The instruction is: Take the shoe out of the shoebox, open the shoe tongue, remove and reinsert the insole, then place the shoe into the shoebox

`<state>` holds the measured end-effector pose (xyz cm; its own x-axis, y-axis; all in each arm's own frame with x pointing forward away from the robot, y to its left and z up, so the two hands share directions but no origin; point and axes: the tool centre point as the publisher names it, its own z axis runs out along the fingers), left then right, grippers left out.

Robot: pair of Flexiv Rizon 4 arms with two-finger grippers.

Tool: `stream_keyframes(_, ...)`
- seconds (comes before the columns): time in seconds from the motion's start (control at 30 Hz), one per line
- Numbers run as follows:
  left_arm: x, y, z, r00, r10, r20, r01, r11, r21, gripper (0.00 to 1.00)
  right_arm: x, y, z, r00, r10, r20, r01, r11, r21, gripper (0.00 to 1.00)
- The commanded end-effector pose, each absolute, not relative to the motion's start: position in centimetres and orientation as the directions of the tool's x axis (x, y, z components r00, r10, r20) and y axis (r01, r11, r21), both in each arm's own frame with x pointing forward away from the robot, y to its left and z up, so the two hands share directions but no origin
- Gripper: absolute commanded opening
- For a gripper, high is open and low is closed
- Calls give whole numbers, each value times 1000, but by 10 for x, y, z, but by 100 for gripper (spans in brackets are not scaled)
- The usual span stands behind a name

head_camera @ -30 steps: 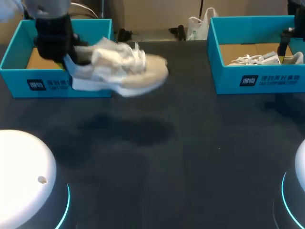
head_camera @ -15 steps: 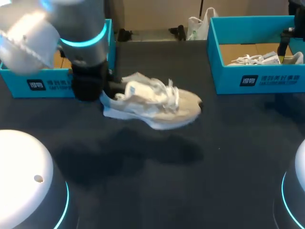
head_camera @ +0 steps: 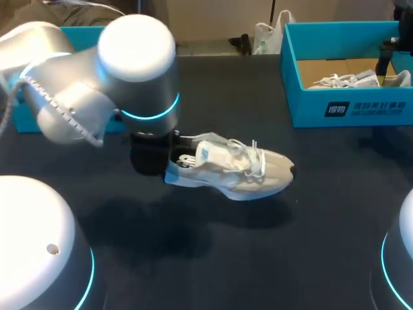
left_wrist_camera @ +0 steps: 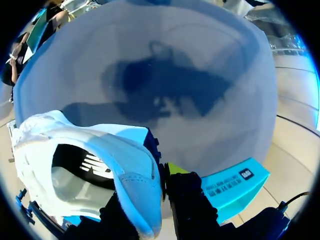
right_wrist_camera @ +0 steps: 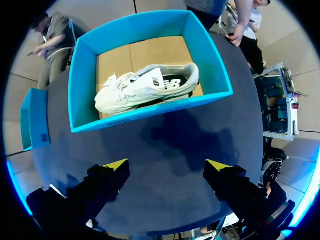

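Left wrist view: left gripper [left_wrist_camera: 156, 200] pinches the shoe [left_wrist_camera: 75, 150] heel

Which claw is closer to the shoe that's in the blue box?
Right. The right claw hangs open near the box, the shoe just ahead of it. The left claw is far away, gripping the other shoe by its heel mid-table.

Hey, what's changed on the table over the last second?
The left claw, shut on the shoe at its heel, carried it away from the left shoebox toward the table's middle. The right claw stayed over the right shoebox, the second shoe unmoved inside.
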<state>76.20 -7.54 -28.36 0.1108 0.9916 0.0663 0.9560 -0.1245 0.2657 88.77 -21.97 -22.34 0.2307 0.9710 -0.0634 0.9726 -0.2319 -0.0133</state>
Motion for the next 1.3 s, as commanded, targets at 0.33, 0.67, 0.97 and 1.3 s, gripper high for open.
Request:
stream_keyframes(0.33, 757, -103, -304, 129, 988, 87, 975, -143, 172, 0, 887, -219, -224, 232, 971, -64, 972, -233, -11, 100)
stream_keyframes(0.67, 744, -107, -336, 112, 989, 96, 982, -125, 143, 0, 887, -219, -224, 232, 971, -64, 972, -233, -11, 100)
stream_keyframes(0.97, 730, -118, -359, 142, 985, 100, 987, -148, 66, 0, 887, -219, -224, 232, 971, -64, 972, -233, -11, 100)
stream_keyframes(1.3, 717, -128, -372, 142, 982, 124, 988, -148, 39, 0, 887, -219, -224, 232, 971, -64, 972, -233, -11, 100)
